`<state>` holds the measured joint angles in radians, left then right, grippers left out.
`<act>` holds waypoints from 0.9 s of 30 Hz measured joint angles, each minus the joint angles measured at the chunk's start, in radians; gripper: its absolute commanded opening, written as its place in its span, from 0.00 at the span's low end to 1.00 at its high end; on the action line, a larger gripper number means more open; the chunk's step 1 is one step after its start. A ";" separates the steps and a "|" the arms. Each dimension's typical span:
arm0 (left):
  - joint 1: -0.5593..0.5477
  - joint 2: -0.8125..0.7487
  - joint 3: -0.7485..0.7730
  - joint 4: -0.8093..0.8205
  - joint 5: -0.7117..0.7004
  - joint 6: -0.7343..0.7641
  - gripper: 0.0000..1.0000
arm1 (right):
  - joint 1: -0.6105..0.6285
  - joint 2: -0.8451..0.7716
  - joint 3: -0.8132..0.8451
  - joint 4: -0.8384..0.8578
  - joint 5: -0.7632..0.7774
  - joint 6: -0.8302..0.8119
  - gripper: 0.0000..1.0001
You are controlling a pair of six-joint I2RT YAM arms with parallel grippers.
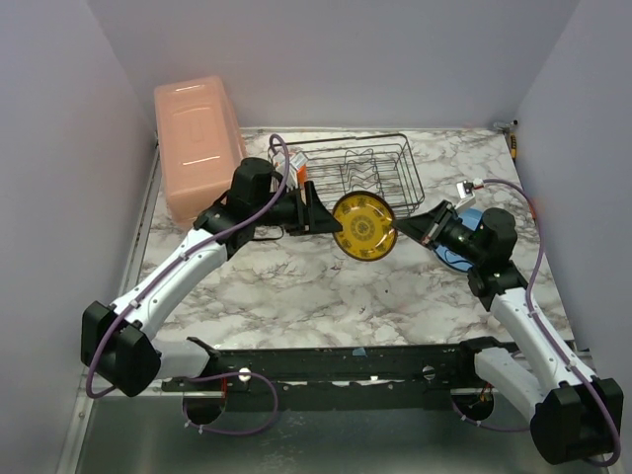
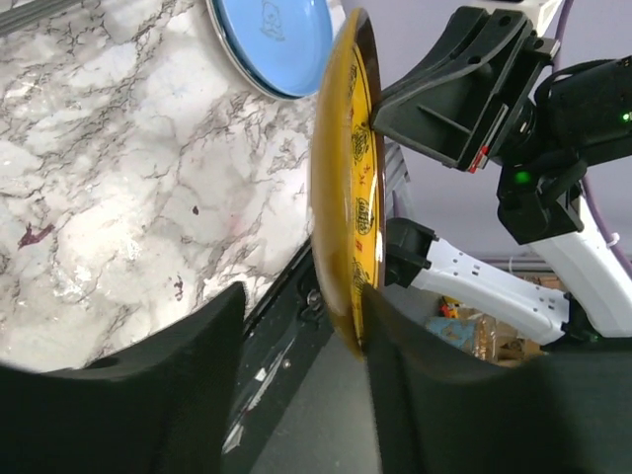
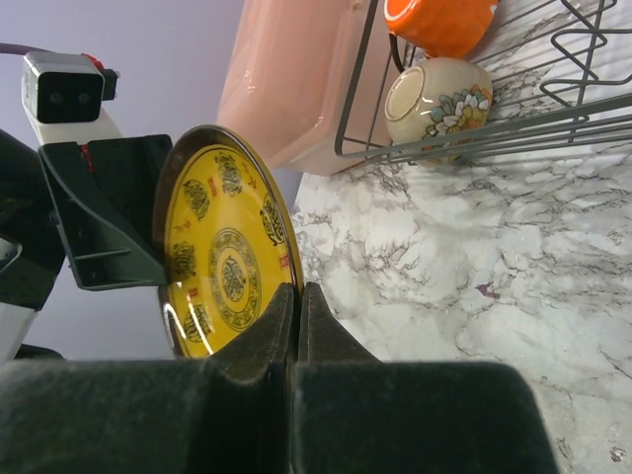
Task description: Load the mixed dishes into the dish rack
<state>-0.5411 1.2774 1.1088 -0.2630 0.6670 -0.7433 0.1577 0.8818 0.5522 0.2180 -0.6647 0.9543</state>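
The small yellow-brown plate (image 1: 364, 227) hangs on edge in the air between my two grippers, in front of the black wire dish rack (image 1: 395, 188). My right gripper (image 1: 420, 225) is shut on its rim (image 3: 298, 291). My left gripper (image 1: 318, 210) is open, and the plate's other edge (image 2: 346, 197) stands between its jaws (image 2: 301, 296), against one finger. The orange mug (image 3: 439, 20) and the small white bowl (image 3: 434, 99) lie in the rack's left end. The light-blue plate (image 2: 267, 39) lies flat on the table under my right arm (image 1: 464, 232). The teal-rimmed plate lies under it, its rim showing.
The big pink lidded box (image 1: 197, 138) stands at the back left beside the rack, and shows in the right wrist view (image 3: 286, 79). Grey walls close the table on three sides. The arms' black base rail (image 1: 336, 360) runs along the near edge.
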 measured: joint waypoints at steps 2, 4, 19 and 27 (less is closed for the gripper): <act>-0.007 0.005 0.016 -0.022 -0.013 0.018 0.31 | 0.001 0.000 0.000 0.003 0.000 0.004 0.01; -0.010 0.016 0.045 -0.047 -0.023 0.038 0.20 | 0.003 0.000 0.000 0.004 0.000 0.006 0.01; -0.029 0.060 0.289 -0.315 -0.204 0.303 0.00 | 0.026 0.065 0.101 -0.137 -0.012 -0.149 0.61; -0.118 0.001 0.256 -0.353 -0.409 0.514 0.00 | 0.242 0.184 0.263 -0.346 0.130 -0.324 0.67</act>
<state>-0.6594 1.2785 1.3647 -0.6159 0.2581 -0.2295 0.4000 1.0660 0.8154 -0.1280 -0.5343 0.6304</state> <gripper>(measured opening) 0.013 0.652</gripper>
